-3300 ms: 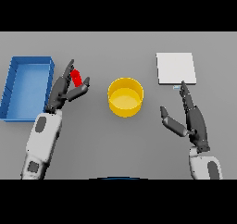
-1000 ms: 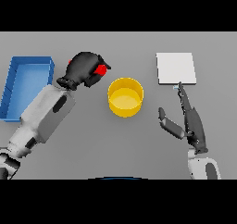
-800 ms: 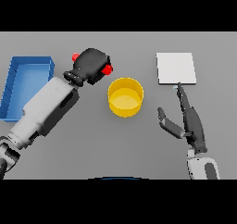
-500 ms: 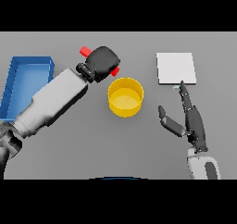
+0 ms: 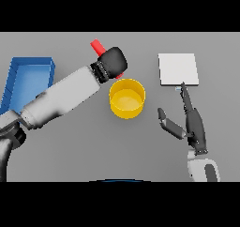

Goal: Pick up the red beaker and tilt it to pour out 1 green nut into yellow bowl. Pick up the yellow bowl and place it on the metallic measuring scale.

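Up near the middle of the grey table (image 5: 70,146): left hand (image 5: 112,62), dark and balled into a fist, fingers curled round the small red beaker (image 5: 98,46), raised off the surface just behind the far left rim of the round yellow bowl (image 5: 127,97). Beaker tilted, one red end jutting up and to the left past the knuckles, a sliver of red also showing at the lower right edge of the fist, on the bowl's side (rest of the beaker hidden inside the hand). Long white and grey left forearm slanting in from the lower left edge, passing in front of the open blue rectangular bin (image 5: 27,79) at the table's left side. Bowl upright on the table, roughly central, interior plain yellow; no green nut lies inside. Flat, pale metallic square measuring scale (image 5: 177,69) at the far right, well apart from the bowl, nothing on top. Right hand (image 5: 190,123) low on the right, fingers straight and loose, thumb spread toward the bowl, one fingertip reaching up to the near edge of the scale, holding nothing.
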Robot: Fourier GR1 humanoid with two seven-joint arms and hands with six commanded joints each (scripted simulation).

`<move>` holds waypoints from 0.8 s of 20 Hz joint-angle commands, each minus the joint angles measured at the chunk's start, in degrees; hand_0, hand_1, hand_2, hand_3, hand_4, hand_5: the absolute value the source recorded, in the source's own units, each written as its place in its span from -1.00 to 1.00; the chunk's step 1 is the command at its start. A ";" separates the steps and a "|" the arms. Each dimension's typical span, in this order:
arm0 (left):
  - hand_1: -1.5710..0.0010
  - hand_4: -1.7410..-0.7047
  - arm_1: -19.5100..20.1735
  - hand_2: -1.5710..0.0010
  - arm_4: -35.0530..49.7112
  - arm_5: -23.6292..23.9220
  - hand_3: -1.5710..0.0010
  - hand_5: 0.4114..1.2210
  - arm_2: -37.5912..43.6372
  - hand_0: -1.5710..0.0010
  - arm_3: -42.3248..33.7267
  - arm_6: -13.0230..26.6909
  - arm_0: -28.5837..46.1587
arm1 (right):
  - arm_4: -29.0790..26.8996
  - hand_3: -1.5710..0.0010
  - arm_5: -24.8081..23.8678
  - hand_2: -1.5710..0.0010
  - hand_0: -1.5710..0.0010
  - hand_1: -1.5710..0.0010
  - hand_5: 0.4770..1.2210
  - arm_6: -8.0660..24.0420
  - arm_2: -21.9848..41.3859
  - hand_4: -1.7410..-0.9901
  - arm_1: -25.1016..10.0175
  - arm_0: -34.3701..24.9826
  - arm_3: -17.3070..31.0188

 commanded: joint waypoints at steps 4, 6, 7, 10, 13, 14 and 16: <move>-1.00 -0.99 -0.54 -1.00 -3.93 1.74 -1.00 1.00 -6.19 -1.00 1.39 -2.01 -2.56 | -0.62 1.00 0.26 1.00 1.00 1.00 -0.60 -0.07 -0.43 0.52 -0.32 -0.35 -0.19; -1.00 -0.99 -1.83 -1.00 -5.88 2.29 -1.00 1.00 -9.05 -1.00 3.18 -2.36 -4.61 | -0.53 1.00 0.14 1.00 1.00 1.00 -0.60 0.01 -0.02 0.54 0.26 -0.09 -0.38; -1.00 -0.99 -2.03 -1.00 -6.43 2.46 -1.00 1.00 -10.16 -1.00 3.38 -2.79 -5.35 | -0.73 1.00 0.24 1.00 1.00 1.00 -0.60 -0.28 -0.37 0.53 -0.14 0.08 -0.57; -1.00 -0.98 -2.82 -1.00 -8.01 2.74 -1.00 1.00 -13.41 -1.00 3.91 -3.06 -6.97 | 0.42 1.00 -0.26 1.00 1.00 1.00 -0.59 -0.21 -0.23 0.56 -0.57 -0.08 -0.62; -1.00 -0.97 -3.77 -1.00 -8.82 1.93 -1.00 1.00 -16.03 -1.00 4.59 -3.70 -8.90 | 1.19 1.00 -0.73 1.00 1.00 1.00 -0.57 -0.18 -0.17 0.55 -0.54 -0.38 0.49; -1.00 -0.97 -4.00 -1.00 -9.29 2.90 -1.00 1.00 -16.87 -1.00 5.31 -3.55 -9.30 | 0.97 1.00 -0.60 1.00 1.00 1.00 -0.57 -0.73 -0.13 0.56 -0.57 0.21 -0.13; -1.00 -0.96 -4.11 -1.00 -9.63 2.94 -1.00 1.00 -18.36 -1.00 5.24 -4.03 -10.44 | 0.65 1.00 -0.82 1.00 1.00 1.00 -0.58 -0.20 -0.64 0.57 -0.58 -0.43 0.43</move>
